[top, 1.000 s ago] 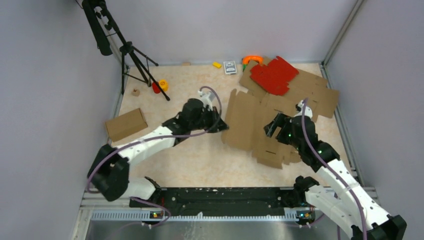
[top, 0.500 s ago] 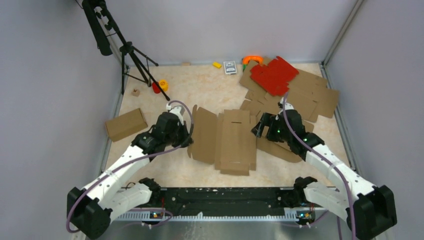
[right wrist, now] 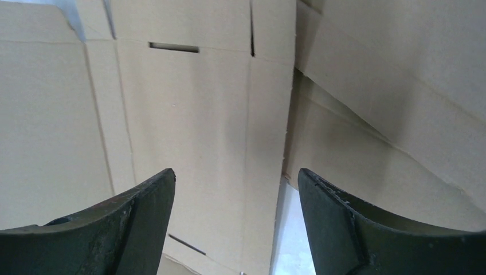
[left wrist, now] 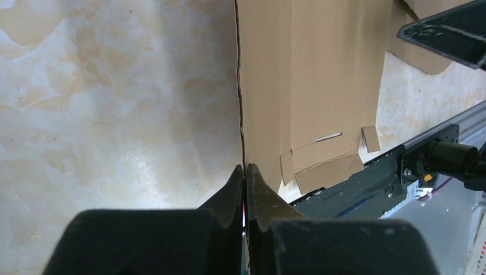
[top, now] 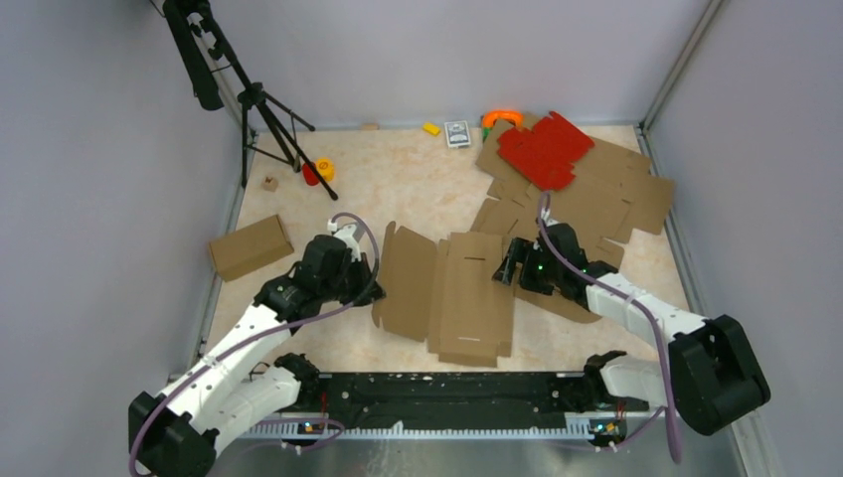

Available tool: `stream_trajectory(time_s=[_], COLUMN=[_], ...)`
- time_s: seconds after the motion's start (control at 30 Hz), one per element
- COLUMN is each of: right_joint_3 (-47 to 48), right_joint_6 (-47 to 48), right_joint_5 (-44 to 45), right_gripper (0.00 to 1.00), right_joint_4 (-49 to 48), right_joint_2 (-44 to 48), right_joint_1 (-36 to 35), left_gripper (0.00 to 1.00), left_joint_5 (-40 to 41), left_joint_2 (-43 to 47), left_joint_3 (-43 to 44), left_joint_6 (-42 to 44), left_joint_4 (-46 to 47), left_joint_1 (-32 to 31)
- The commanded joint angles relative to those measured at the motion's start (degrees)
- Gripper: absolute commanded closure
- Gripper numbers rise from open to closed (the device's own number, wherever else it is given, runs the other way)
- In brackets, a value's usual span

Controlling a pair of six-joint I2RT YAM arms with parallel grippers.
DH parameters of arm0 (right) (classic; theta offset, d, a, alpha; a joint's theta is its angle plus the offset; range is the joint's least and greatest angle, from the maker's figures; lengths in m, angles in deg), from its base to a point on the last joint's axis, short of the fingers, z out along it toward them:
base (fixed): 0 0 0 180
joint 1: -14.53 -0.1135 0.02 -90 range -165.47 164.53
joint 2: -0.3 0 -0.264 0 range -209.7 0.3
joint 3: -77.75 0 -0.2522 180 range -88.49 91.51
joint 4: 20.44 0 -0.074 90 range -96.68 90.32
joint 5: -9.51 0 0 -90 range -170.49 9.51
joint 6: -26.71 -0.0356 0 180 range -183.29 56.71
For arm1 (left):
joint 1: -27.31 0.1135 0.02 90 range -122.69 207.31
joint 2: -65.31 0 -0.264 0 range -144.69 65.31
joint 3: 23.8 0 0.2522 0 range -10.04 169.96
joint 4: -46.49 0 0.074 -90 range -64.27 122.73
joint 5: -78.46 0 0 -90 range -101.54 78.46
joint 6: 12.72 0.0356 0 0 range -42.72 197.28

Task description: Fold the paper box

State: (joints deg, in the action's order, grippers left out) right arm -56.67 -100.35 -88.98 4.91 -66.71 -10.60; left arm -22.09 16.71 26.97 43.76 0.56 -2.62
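**Flat blank pinched at its left edge, right jaws spread above it**

The paper box (top: 467,293) is seen lying unfolded on the table (top: 398,189), in the middle between the two arms, with its panels and slots facing up. Its left flap edge is pinched by the left gripper (left wrist: 245,171), whose fingers are pressed together on the cardboard. This grip is judged to be for lifting that flap into a first fold, or for stopping the sheet from sliding. The right gripper (right wrist: 235,175) is held spread wide at the blank's right edge, with nothing between its jaws, and is judged ready to press or take that side.

Containers: no walls are raised on the blank, so nothing is held in it. A small closed carton (top: 251,246) is set at the left, and its contents cannot be seen. The spare brown sheets (top: 616,194) and the red sheet (top: 544,149) are stacked at the back right.
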Motion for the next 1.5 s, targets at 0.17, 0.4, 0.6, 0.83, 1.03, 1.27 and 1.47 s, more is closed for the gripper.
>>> stream_trajectory(time_s=[0.17, 0.4, 0.6, 0.83, 1.03, 1.27, 1.47], right_joint_3=[-3.0, -4.1, -5.2, -4.5, -3.6, -2.7, -2.4], right_joint_6=[-1.2, -2.0, -2.0, -0.7, -0.3, 0.1, -0.6], right_joint_5=[-1.7, -3.0, -3.6, -3.4, -4.6, -6.9, -9.7], right_gripper=[0.34, 0.44, 0.57, 0.67, 0.77, 0.79, 0.75], right_joint_4=[-4.9, -6.3, -7.1, -5.8, -5.0, -5.1, -6.1], right_joint_2=[-3.5, -4.3, -3.9, -3.3, -2.0, 0.1, -0.1], right_joint_1=[-0.4, -0.4, -0.4, -0.4, -0.4, -0.4, -0.5], left_gripper=[1.00, 0.96, 0.52, 0.46, 0.84, 0.95, 0.95], left_joint_5=[-4.1, -8.4, -7.9, -7.7, -10.2, -13.1, -16.0], left_joint_2=[0.5, 0.2, -1.2, -3.2, -4.9, -2.2, 0.2], left_joint_3=[-0.1, -3.0, -4.2, -5.2, -5.3, -5.0, -5.9], left_joint_6=[-1.3, -5.2, -5.3, -5.4, -4.7, -4.1, -6.0], left_joint_4=[4.5, 9.2, 9.6, 10.4, 12.3, 14.7, 18.7], left_joint_1=[0.4, 0.3, 0.4, 0.8, 0.8, 0.8, 0.8])
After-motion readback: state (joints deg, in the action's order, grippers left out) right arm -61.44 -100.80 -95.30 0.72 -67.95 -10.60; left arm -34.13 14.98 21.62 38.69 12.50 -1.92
